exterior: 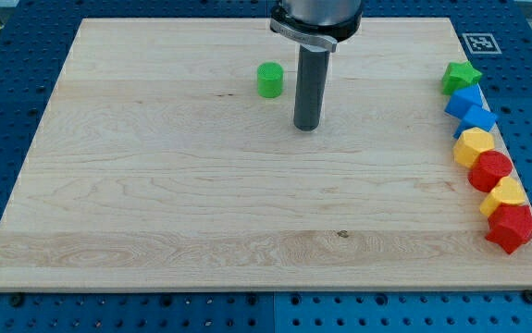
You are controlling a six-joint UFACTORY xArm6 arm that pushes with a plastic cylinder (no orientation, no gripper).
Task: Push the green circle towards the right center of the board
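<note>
The green circle [269, 80], a short green cylinder, stands on the wooden board [201, 203] a little left of centre near the view's top. My tip [306, 127] rests on the board to the right of it and slightly lower, a small gap apart, not touching. The rod rises from the tip to the arm's mount at the view's top edge.
A column of blocks lines the board's right edge: a green star [461, 77], two blue blocks [464, 99] [477, 118], a yellow block [474, 146], a red block [490, 171], a yellow block [505, 195] and a red star [513, 228]. A marker tag [480, 43] sits at top right.
</note>
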